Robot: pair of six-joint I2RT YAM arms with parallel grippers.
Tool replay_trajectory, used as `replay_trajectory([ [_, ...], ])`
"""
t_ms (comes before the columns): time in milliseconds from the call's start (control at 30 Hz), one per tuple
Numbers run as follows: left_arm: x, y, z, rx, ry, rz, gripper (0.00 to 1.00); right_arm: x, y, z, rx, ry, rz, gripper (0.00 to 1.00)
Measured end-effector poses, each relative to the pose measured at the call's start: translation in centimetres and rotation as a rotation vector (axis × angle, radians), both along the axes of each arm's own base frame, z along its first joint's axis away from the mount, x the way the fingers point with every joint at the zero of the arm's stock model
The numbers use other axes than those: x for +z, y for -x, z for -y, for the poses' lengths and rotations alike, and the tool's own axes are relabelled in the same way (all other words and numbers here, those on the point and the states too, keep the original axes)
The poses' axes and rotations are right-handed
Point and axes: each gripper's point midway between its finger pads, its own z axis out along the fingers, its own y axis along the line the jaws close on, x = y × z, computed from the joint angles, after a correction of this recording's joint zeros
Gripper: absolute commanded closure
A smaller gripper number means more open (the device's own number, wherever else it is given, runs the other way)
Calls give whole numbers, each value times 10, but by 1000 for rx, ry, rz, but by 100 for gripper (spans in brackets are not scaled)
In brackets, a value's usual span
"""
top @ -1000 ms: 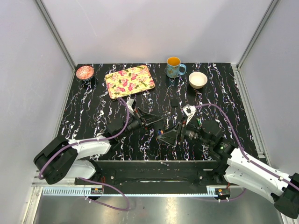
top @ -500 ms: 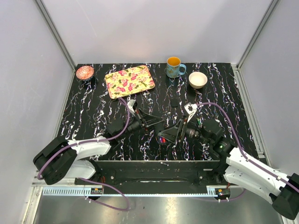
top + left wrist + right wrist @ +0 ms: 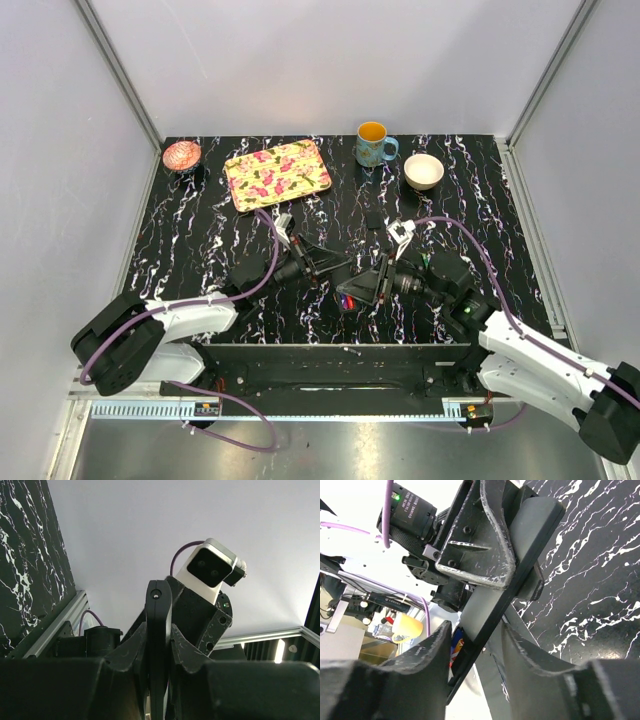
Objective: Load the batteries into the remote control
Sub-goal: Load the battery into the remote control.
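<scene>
A black, white-veined marble surface [image 3: 200, 230] lies beneath both arms, whose tips meet above its near middle. The left pincer [image 3: 159, 630] is clamped tight on the slim, flat black remote control [image 3: 487, 622], held edge-on and tilted. The right pincer [image 3: 475, 635] stands narrow around the remote's lower end. A small red-coloured cylindrical battery [image 3: 457, 647] shows just beside one finger there. Whether that pincer grips anything cannot be told.

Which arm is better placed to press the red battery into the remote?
Right, probably. The right gripper straddles the remote control, with the battery beside one finger. The left gripper is clamped on the remote edge-on, so it should just hold.
</scene>
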Motion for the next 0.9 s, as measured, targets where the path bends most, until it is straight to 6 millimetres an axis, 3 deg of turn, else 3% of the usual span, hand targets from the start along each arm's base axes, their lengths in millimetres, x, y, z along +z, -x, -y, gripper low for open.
replay_trajectory([
  [133,2,3,0,-6,-4,21,100,-10,0,-1,5,21,-58,22],
  [433,7,5,-1,-3,-8,66,100,-8,6,3,-4,38,-158,22],
  [667,-1,4,1,0,-48,67,100,6,10,8,-13,18,-162,38],
  [900,-2,3,1,1,-58,72,100,-7,7,5,-13,51,-207,57],
])
